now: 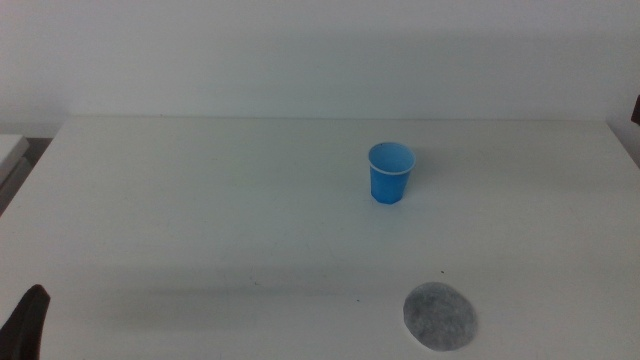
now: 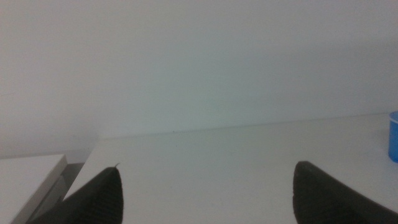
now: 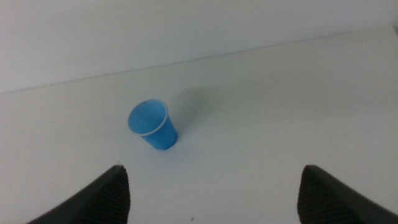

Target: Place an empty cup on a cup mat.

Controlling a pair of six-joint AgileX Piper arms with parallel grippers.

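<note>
The blue cup stands upright and empty on the white table, right of centre and towards the back. It also shows in the right wrist view and at the edge of the left wrist view. The grey speckled cup mat lies flat near the front edge, nearer than the cup and a little to its right. My left gripper is open and empty; only a dark tip of it shows at the bottom left corner. My right gripper is open and empty, out of the middle view, well apart from the cup.
The white table ends at a pale wall at the back. A pale ledge stands beyond the table's left edge, also in the left wrist view. A dark object sits at the far right edge.
</note>
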